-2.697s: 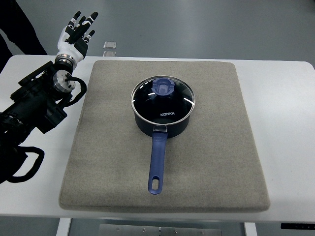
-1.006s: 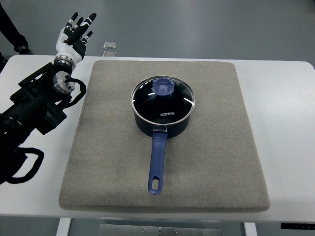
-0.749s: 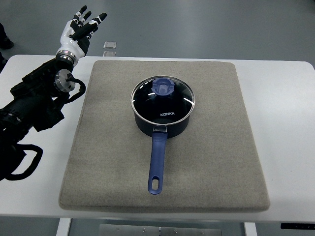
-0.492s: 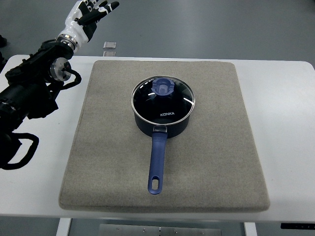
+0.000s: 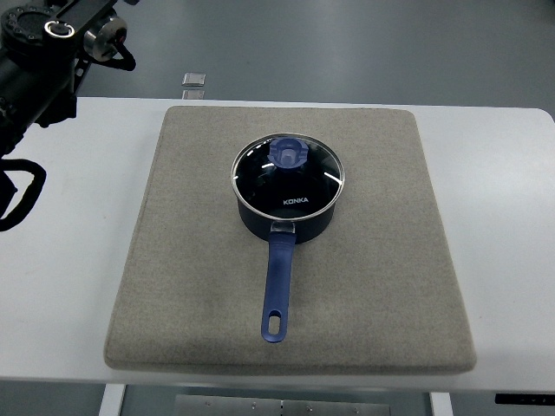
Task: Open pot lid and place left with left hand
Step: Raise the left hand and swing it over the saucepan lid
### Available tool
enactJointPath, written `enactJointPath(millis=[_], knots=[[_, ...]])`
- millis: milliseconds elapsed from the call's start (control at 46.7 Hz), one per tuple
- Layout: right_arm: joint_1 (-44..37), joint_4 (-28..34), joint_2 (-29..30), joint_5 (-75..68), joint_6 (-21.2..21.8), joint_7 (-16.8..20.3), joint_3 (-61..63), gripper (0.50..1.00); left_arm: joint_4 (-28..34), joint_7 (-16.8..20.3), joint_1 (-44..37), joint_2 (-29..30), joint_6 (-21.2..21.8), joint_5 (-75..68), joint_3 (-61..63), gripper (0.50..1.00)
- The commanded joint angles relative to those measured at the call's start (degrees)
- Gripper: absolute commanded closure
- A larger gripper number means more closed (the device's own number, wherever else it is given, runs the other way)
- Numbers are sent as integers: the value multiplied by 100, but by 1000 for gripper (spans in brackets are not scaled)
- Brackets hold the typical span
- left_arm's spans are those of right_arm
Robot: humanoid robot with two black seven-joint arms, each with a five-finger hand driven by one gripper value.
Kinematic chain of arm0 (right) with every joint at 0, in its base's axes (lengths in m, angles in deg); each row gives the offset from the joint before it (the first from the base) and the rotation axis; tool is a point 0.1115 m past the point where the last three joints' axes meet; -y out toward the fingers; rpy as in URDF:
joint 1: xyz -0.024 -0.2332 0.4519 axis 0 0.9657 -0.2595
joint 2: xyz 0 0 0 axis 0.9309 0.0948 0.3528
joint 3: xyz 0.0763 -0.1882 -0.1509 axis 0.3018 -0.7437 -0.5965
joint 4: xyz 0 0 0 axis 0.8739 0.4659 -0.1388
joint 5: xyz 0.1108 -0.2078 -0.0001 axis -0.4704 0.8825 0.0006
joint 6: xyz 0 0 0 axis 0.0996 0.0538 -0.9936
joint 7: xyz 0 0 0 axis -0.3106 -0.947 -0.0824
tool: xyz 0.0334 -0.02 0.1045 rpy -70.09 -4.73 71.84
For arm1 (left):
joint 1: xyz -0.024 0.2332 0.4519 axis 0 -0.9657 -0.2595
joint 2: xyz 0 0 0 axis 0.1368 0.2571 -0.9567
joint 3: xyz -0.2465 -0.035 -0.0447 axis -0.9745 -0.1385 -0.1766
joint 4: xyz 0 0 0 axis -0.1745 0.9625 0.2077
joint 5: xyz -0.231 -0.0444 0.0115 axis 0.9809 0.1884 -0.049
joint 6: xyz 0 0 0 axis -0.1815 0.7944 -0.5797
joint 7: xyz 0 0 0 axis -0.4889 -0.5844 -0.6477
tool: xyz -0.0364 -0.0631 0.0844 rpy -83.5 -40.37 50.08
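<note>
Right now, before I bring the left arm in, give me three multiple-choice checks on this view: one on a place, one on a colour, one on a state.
1. Where does the pot stand?
A. On the bare table
B. On the grey mat
C. On the floor

2. What colour is the knob?
A. Red
B. Blue
C. Yellow

3. What is the state of the lid?
A. On the pot
B. Flat on the mat
C. Held in a hand

Answers: 1 B, the pot sits near the middle of the mat, which covers the table. 2 B, the knob matches the blue handle. 3 A, the lid's rim rings the pot's top; only the left arm shows, at the top left corner, its hand out of frame.
</note>
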Motion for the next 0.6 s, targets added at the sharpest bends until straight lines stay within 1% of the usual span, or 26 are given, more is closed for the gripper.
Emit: enactJointPath(millis=[0, 128, 193, 300, 385, 492, 578], knots=[[0, -6, 0, 0, 0, 0, 0, 583, -263, 7, 121, -21, 20, -819, 367, 529], [0, 3, 0, 0, 0, 0, 0, 583, -975, 130, 200, 14, 143, -1690, 517, 529], [0, -6, 0, 0, 0, 0, 0, 583, -1292, 296, 183, 58, 265, -2208, 526, 529], [0, 3, 0, 0, 0, 0, 0, 583, -1872, 560, 183, 224, 476, -3560, 517, 529], [0, -6, 0, 0, 0, 0, 0, 583, -2223, 572, 183, 339, 643, -4572, 517, 529], [0, -6, 0, 0, 0, 0, 0, 583, -2523, 572, 209, 418, 617, -5127, 517, 529], [0, 3, 0, 0, 0, 0, 0, 583, -2637, 572, 288, 444, 451, -5171, 526, 529]])
